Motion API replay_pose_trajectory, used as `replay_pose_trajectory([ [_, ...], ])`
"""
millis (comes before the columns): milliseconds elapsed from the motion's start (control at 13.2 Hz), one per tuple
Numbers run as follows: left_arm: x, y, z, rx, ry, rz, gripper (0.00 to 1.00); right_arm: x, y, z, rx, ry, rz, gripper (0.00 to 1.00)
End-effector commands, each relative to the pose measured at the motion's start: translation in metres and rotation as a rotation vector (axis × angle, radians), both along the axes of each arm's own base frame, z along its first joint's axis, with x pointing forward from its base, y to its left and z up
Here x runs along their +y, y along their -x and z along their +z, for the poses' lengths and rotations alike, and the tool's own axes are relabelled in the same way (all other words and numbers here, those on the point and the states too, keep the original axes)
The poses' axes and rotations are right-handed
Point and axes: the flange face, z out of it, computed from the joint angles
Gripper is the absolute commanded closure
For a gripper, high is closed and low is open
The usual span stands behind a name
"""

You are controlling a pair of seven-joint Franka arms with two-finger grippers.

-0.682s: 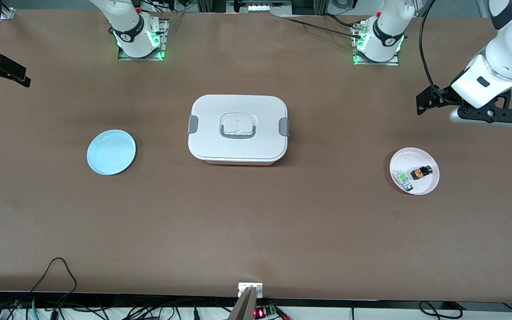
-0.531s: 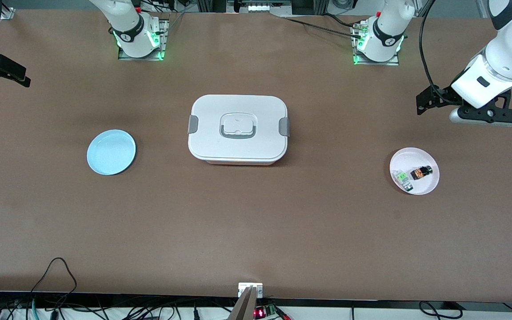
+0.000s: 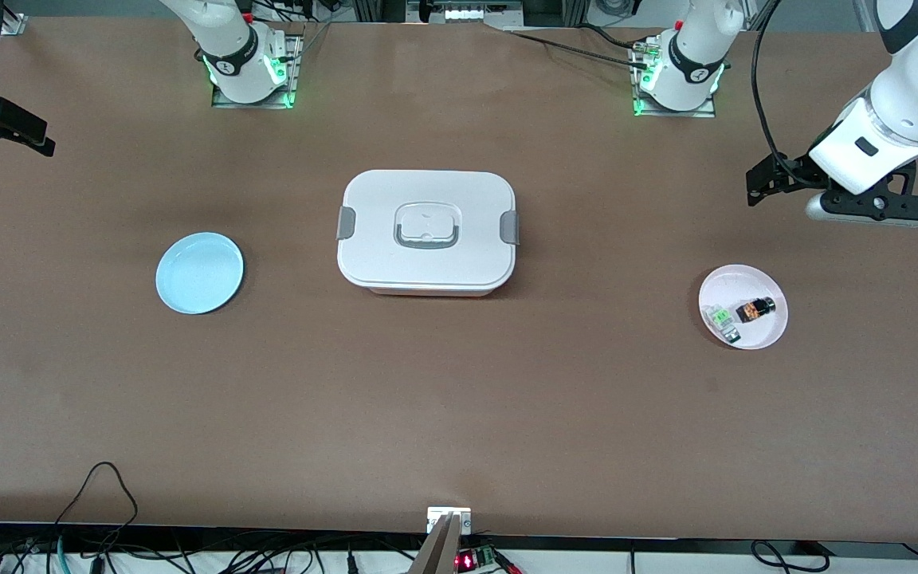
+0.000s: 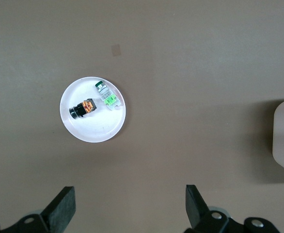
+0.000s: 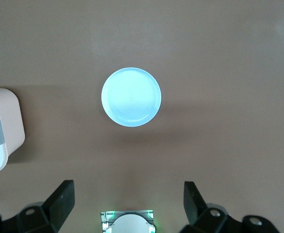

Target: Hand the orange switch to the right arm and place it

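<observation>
Table (image 3: 459, 414): one brown surface; no writing can be read on it or on anything standing on it.
Lunch box (image 3: 427, 231): one, white, lid on, grey latch at each short end and a grey handle lying flat in the lid; at the middle of the table. No brand visible.
Left arm (image 3: 917, 80): one, white with black bands, entering at its own end of the table.
Right arm (image 3: 224, 40): only the base, lowest link and gripper show in the front view, with green lights at the base.
Left gripper (image 4: 130, 211): up in the air over bare table beside the pink plate, toward the bases; its two black fingers (image 4: 64, 206) stand wide apart and hold nothing.
Right gripper (image 5: 127, 208): up in the air at the right arm's end of the table, looking down on the blue plate; its fingers (image 5: 62, 199) are spread apart and empty.
Blue plate (image 3: 199, 273): one, round, light blue, nothing on it; toward the right arm's end of the table.
Pink plate (image 3: 762, 333): one, round, pale pink; toward the left arm's end, carrying two small parts.
Orange switch (image 3: 755, 308): one, black with an orange section, lying on its side on the pink plate. Any marking is too small to read.
Green-and-grey part (image 3: 722, 322): one, lying on the same plate just beside the orange switch.
</observation>
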Motion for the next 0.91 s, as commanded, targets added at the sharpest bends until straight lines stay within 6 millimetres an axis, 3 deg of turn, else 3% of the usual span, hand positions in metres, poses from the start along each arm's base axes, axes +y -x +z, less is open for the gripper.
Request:
replay_pose_trajectory([
  [0,-0.001,-0.001,0.007,-0.002,-0.009,-0.020,0.00,0.002,-0.003,-0.005,0.008,-0.015,0.002,0.00],
  [227,-0.001,-0.001,0.007,-0.001,-0.008,-0.010,0.00,0.005,-0.012,-0.011,-0.011,-0.013,0.009,0.00],
  [834,-0.003,-0.003,0.002,0.008,-0.009,-0.009,0.00,0.025,-0.009,-0.002,-0.015,0.025,0.060,0.00],
])
